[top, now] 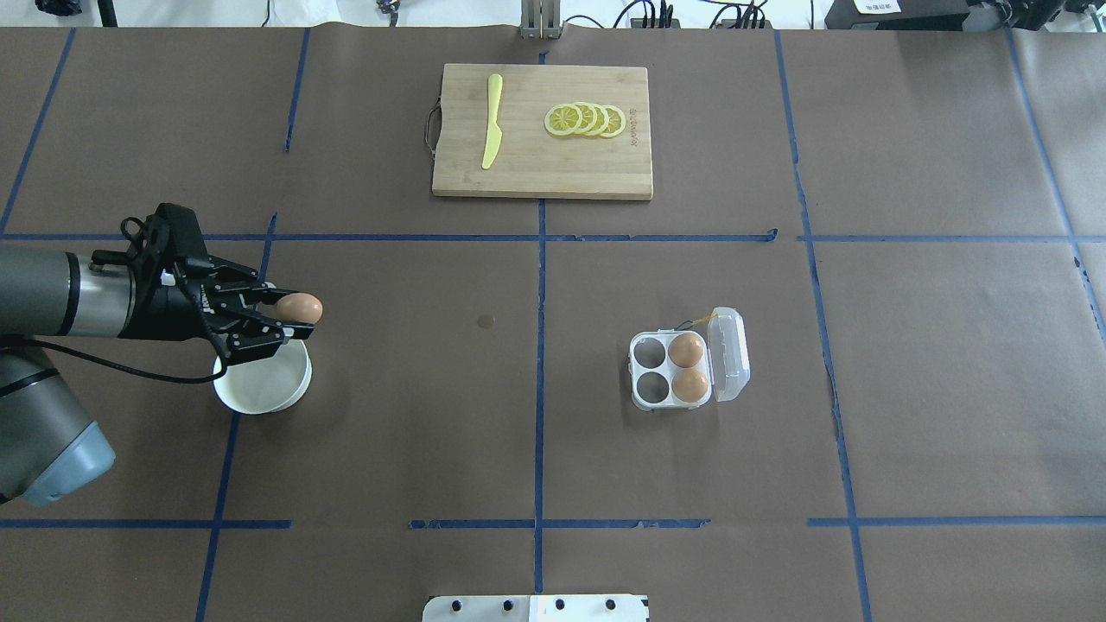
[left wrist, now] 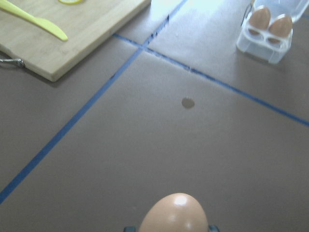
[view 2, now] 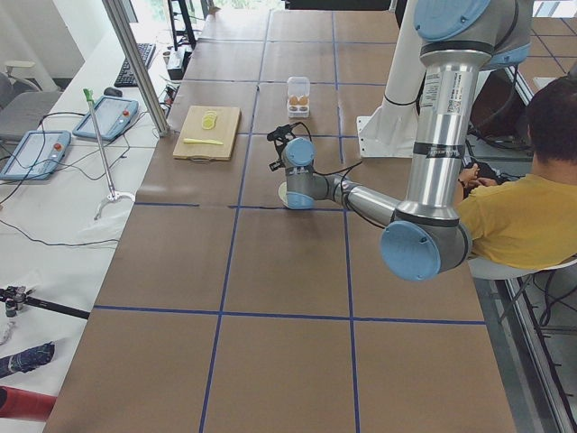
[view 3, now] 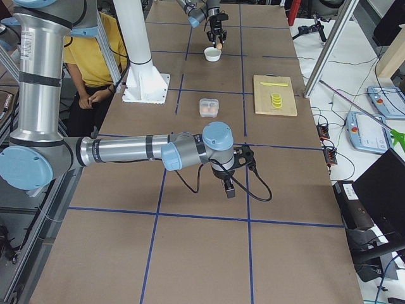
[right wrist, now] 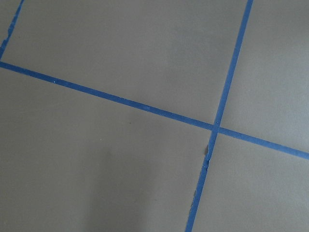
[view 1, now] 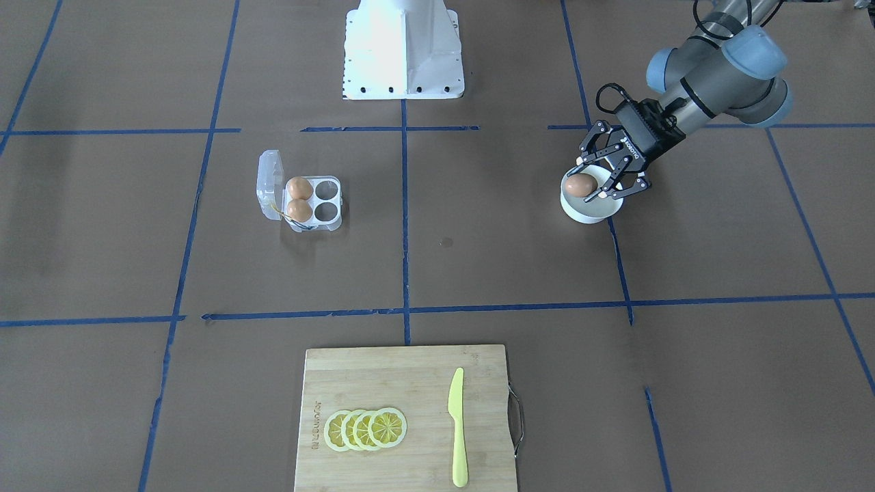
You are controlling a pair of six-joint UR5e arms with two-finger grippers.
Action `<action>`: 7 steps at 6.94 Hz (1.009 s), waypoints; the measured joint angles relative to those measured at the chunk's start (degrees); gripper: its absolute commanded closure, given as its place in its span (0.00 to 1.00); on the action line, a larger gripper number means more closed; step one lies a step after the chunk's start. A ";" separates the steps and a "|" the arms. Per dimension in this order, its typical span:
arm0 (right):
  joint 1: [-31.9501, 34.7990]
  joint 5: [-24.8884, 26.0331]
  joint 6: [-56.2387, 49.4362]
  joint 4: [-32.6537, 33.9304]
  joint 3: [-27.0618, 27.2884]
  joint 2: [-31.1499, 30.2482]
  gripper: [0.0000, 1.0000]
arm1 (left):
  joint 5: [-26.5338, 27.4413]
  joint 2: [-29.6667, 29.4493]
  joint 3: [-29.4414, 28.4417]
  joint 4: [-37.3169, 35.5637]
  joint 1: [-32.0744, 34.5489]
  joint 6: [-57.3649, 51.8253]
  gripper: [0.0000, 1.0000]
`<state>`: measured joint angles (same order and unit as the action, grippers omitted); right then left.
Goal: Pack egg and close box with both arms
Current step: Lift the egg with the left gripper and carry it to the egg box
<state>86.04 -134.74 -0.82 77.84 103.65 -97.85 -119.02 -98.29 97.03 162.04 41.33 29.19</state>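
My left gripper (top: pixel 296 312) is shut on an orange-brown egg (top: pixel 302 306) and holds it just above the round white bowl (top: pixel 259 389). In the front view the gripper (view 1: pixel 592 182) holds the egg (view 1: pixel 580 184) over the bowl's rim (view 1: pixel 588 215). The egg fills the bottom of the left wrist view (left wrist: pixel 175 215). The clear box (top: pixel 657 373) lies across the table with its lid (top: pixel 730 354) open. Two eggs (top: pixel 686 350) fill the cups next to the lid; the other two cups are empty. My right gripper (view 3: pixel 226 187) shows only in the right side view, over bare table; it is open.
A bamboo cutting board (top: pixel 527 164) with a yellow knife (top: pixel 492 121) and lemon slices (top: pixel 586 120) lies at the far side. The white base block (view 1: pixel 403 48) stands at the robot's edge. A seated person (view 2: pixel 527 198) is beside the table.
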 measured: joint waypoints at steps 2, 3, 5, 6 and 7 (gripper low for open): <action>0.00 0.00 0.10 0.03 -0.02 0.05 0.00 | 4.35 -10.46 -4.37 0.68 -2.61 10.66 0.88; 0.00 0.00 0.11 0.04 -0.05 0.12 0.00 | 10.68 -15.35 -6.66 0.53 -6.63 13.25 0.88; 0.00 0.00 0.11 0.01 -0.09 0.19 0.00 | 25.60 -22.38 -10.41 0.53 -15.23 16.09 0.87; 0.00 0.00 0.11 -0.01 -0.06 0.20 0.00 | 31.38 -25.85 -13.34 0.54 -18.92 16.62 0.86; 0.00 0.00 0.10 -0.01 -0.06 0.20 0.00 | 34.86 -29.31 -16.83 0.51 -21.55 16.84 0.86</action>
<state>86.05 -134.74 -0.72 77.83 103.59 -97.65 -84.16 -127.61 80.20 162.55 19.78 46.03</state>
